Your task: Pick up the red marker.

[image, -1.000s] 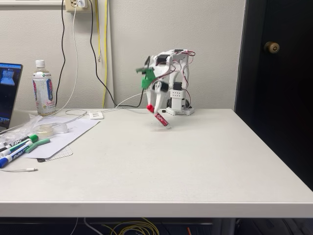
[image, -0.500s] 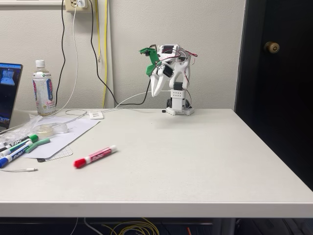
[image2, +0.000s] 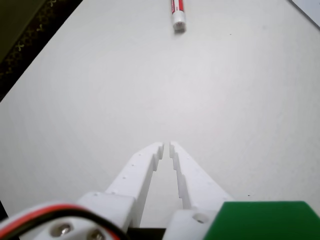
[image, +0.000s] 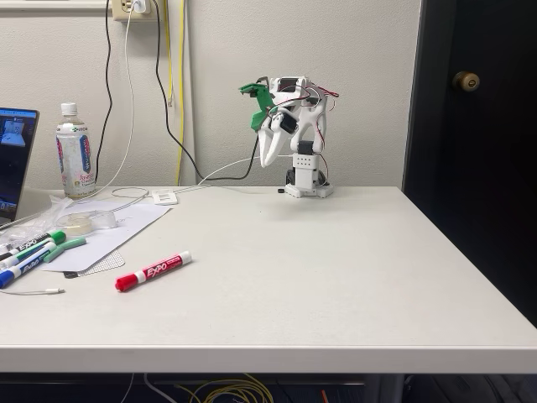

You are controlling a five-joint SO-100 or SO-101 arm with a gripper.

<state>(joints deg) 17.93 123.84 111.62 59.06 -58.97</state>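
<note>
The red marker [image: 153, 270] lies flat on the white table [image: 336, 277] at the front left in the fixed view, with its red cap pointing left. In the wrist view its white end [image2: 177, 12] shows at the top edge. My gripper [image: 267, 161] hangs folded at the arm's base at the back of the table, far from the marker. The wrist view shows the white fingers [image2: 142, 167] nearly touching at the tips, and the gripper [image2: 166, 146] is shut on nothing.
Green- and blue-capped markers [image: 33, 252] lie on a paper sheet [image: 101, 239] at the left edge, with a tape roll [image: 84, 221], a bottle [image: 75, 151] and a laptop [image: 17, 159] nearby. A thin cable [image: 38, 292] lies near the front edge. Cables hang down the back wall.
A second ago the red marker hung at the gripper near the arm's base. It now lies on the table at the front left, and the arm has folded upright.
</note>
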